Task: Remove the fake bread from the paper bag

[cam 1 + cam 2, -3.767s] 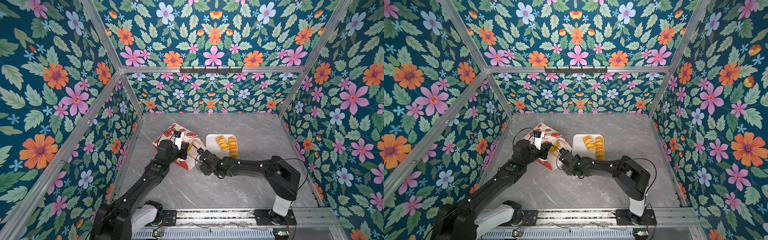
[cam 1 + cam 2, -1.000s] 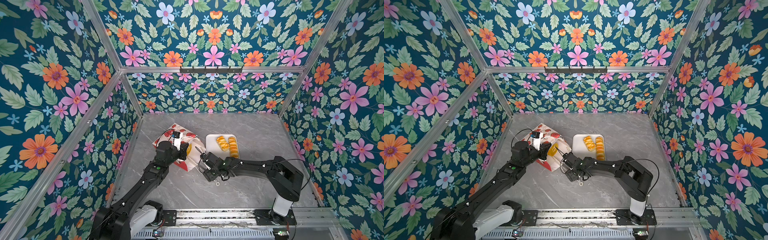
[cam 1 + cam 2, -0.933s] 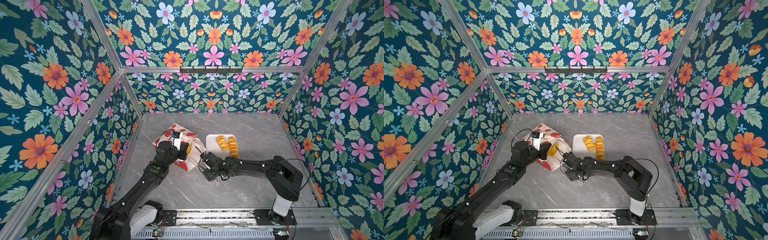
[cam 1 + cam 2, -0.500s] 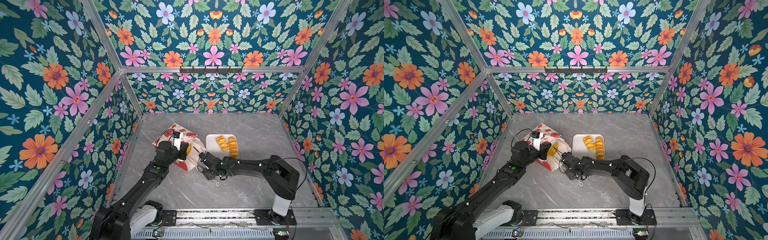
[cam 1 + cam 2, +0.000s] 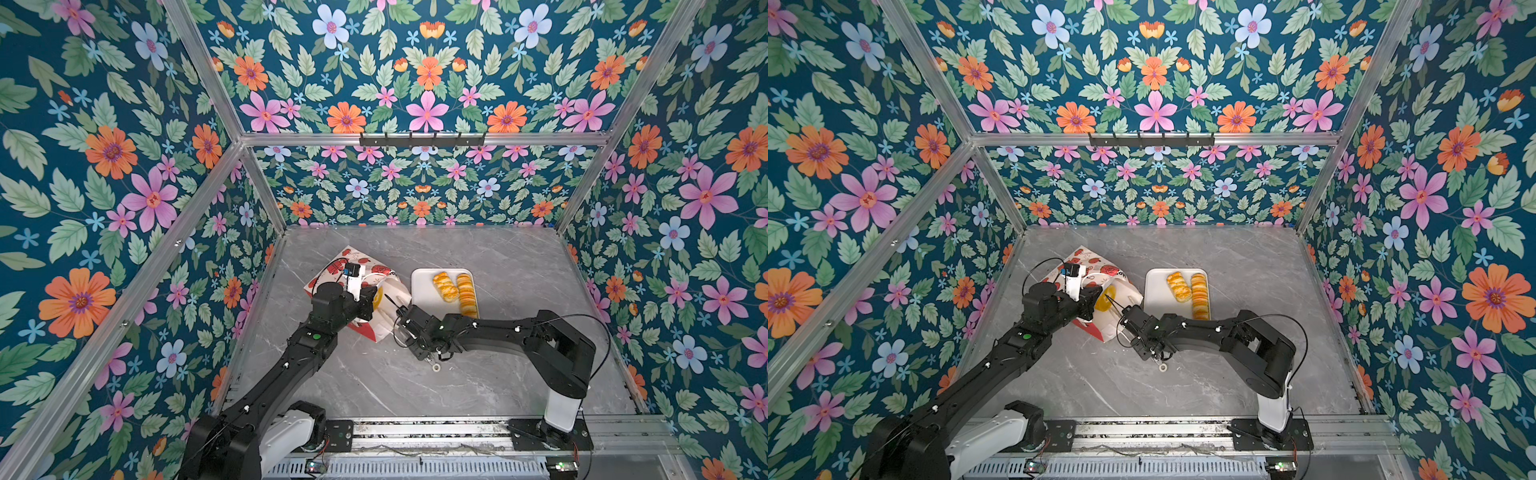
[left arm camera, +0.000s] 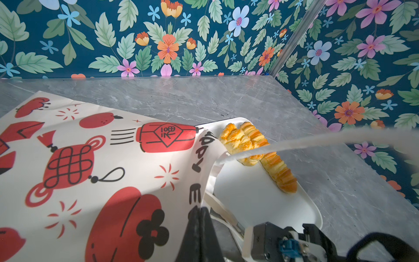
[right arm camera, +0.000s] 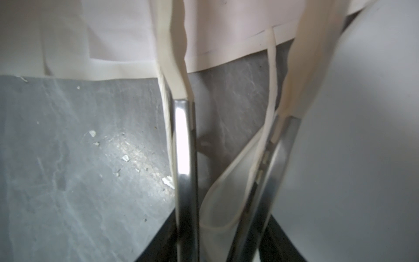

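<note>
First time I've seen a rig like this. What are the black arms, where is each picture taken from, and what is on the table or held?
Two black robot arms, each ending in a two-fingered gripper, work over a grey table. The two wide pictures come from one paired camera high above, so they look nearly alike; the two close-ups come from cameras on the arms' wrists. A printed paper bag lies on its side beside a white tray. The tray carries two toy pastries, a twist and a long ridged loaf; another yellow piece shows inside the bag's mouth. The left gripper is shut on the bag's rim. The right gripper is at the mouth with fingers apart; its wrist view shows a cord handle between them, nothing visibly clamped.
</note>
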`<state>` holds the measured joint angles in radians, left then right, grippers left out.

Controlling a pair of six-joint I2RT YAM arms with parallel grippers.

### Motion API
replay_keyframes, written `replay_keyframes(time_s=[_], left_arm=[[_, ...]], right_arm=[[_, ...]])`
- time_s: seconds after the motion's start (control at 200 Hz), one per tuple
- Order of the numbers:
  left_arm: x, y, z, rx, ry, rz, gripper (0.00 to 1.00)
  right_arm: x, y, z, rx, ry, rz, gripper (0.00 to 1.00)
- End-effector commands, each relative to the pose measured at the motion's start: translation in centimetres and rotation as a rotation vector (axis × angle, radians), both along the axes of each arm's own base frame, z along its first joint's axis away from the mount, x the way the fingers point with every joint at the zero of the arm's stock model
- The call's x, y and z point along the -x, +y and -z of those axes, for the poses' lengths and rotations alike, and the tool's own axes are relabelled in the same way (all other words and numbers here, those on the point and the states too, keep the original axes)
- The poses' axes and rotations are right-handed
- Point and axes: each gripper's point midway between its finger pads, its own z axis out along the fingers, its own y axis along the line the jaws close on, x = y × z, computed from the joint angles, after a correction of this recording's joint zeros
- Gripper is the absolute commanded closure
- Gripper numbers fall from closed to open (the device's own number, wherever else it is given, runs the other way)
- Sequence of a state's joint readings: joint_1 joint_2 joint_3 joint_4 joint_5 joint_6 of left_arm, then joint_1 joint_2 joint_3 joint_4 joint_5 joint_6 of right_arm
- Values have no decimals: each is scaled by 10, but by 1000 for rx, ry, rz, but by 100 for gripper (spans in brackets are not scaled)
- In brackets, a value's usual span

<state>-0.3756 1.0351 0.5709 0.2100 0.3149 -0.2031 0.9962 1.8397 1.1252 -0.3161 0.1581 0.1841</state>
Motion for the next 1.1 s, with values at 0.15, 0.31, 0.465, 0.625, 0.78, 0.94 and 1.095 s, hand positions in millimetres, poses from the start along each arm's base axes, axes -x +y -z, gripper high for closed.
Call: replay_keyframes(time_s=[0.15,0.31,0.465,0.625,0.78,0.94,1.095], left_arm=[[-3,0,-11,8,-44,-4,100],[-2,0,-11,9,-44,-5,100],[-1,1,-11,10,-46,-5,100],[0,1,-13,12,-53,-4,100],[0,0,-16,15,-55,-1,100],[0,1,-19,16,-61,-1,100],[0,0,-18,15,-57,0,100]], right_arm=[[13,2,-23,-67,37,-36,60],[21,-1,-44,-112,50,-49,61],[27,-7,-67,-202,89,-48,61],[30,0,-83,-316,150,-53,61],[27,15,-85,-358,181,-61,60],[22,25,-81,-370,195,-58,60],[19,33,-64,-347,229,-32,57]])
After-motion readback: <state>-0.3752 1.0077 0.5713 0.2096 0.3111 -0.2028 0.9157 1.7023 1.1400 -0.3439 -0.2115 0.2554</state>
